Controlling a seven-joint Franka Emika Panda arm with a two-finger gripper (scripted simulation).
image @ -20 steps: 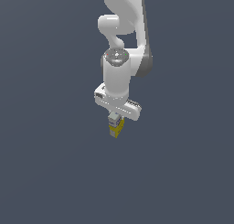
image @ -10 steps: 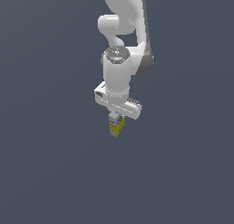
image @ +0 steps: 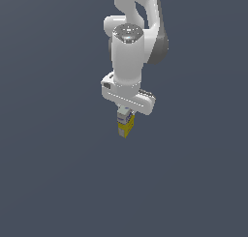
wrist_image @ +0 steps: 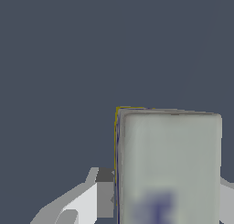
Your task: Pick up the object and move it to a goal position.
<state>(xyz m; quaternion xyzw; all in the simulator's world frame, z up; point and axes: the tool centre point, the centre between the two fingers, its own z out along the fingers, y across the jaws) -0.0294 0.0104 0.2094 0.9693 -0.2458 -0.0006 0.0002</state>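
Observation:
The object [image: 125, 125] is a small carton-like box, grey-white above and yellow below. It hangs under the white arm, above the dark grey floor. My gripper [image: 124, 119] is shut on its upper part, with the yellow part sticking out below the fingers. In the wrist view the box [wrist_image: 169, 166] fills the area between the fingers as a grey-white face with a bluish mark and a thin yellow edge. One finger [wrist_image: 104, 193] presses its side; the other finger is mostly hidden behind the box.
A plain dark grey floor [image: 58, 183] surrounds the arm on all sides. No goal marker and no other object shows in either view.
The arm, with the box in its gripper, has clearly moved up in the outside view; otherwise the scene looks the same.

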